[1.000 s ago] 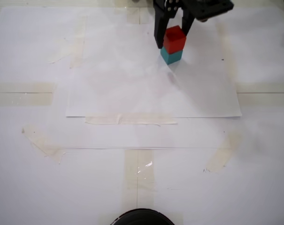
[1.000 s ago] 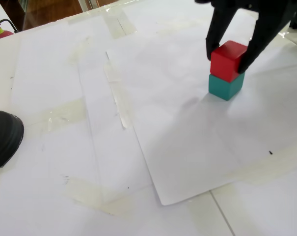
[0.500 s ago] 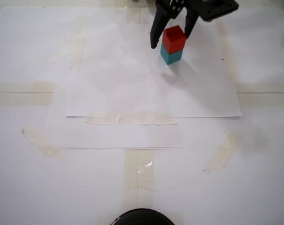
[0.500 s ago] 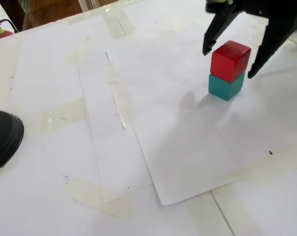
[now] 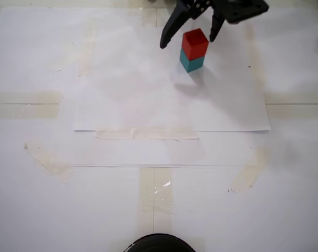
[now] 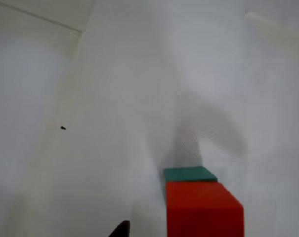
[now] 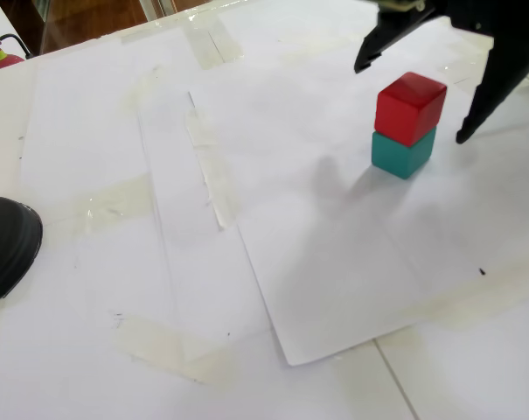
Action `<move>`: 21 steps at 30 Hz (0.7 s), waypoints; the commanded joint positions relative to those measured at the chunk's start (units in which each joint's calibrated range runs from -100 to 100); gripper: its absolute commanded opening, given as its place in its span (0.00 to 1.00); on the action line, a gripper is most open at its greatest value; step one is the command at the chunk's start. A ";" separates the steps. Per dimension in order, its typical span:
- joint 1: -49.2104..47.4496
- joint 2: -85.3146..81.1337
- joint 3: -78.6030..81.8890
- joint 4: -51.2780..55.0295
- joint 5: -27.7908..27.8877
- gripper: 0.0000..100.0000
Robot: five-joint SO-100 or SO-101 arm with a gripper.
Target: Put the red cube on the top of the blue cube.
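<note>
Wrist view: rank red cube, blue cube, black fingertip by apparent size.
1. red cube, nearest the lens, so looks inflated
2. blue cube, only its top edge shows
3. black fingertip, a sliver at the bottom edge

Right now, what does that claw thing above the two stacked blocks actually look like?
The gripper is matte black all over, apparently plastic, with two long fingers that taper to narrow pointed tips. Small holes dot its blocky body. No cables, labels or markings show, and the rest of the arm is out of frame.

wrist view's lower edge crops the red cube (image 6: 203,210), blurred.
</note>
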 commanded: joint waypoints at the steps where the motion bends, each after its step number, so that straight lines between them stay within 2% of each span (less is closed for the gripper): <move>1: -1.65 -6.20 0.86 0.87 -2.15 0.45; 7: -2.26 -16.93 1.58 2.83 -3.61 0.46; 14: 0.62 -35.38 2.95 13.02 -5.67 0.42; 21: 6.75 -56.41 11.75 20.85 -4.79 0.38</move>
